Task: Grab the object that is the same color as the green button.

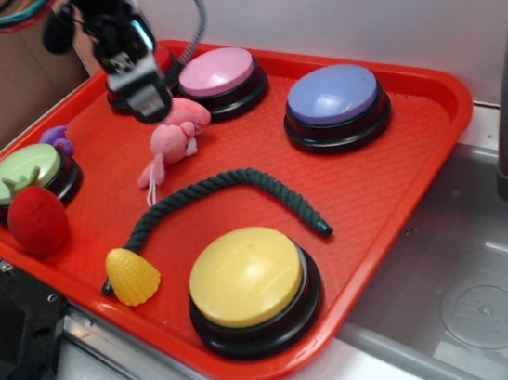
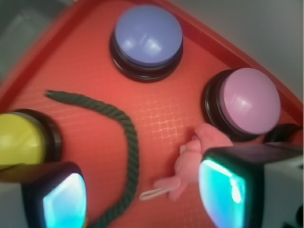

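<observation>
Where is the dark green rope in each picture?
Exterior view: the green rope curves across the middle of the red tray, above the yellow button.
Wrist view: it arcs from left-centre down to the bottom.
Shared landmark: the pink plush toy lies beside it in both.

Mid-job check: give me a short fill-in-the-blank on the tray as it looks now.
1. The dark green rope lies between the pink plush and the ____ button.
2. The green button sits beside the red plush ____.
3. The gripper hovers with its jaws ____, holding nothing.
4. The tray is coloured ____.

Missing words: yellow; strawberry; open; red
</observation>
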Controlling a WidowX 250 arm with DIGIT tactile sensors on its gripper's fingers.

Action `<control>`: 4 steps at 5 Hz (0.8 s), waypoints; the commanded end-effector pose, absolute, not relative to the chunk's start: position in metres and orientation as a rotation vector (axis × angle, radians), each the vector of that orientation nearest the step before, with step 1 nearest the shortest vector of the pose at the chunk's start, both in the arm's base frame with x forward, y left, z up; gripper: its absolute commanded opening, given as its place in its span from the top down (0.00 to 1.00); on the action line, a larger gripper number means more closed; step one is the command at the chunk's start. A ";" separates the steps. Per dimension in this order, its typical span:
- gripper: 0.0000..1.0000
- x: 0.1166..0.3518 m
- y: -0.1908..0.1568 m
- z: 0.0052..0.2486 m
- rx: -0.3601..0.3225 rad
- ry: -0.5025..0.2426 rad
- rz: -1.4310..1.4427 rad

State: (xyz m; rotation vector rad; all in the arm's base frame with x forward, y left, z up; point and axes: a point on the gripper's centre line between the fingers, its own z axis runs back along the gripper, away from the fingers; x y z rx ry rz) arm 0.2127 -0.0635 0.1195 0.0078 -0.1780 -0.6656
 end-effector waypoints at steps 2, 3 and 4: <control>0.00 0.233 -0.092 0.059 -0.050 -0.110 -0.843; 0.00 0.235 -0.091 0.042 -0.026 -0.089 -0.831; 0.00 0.239 -0.086 0.035 -0.011 -0.090 -0.802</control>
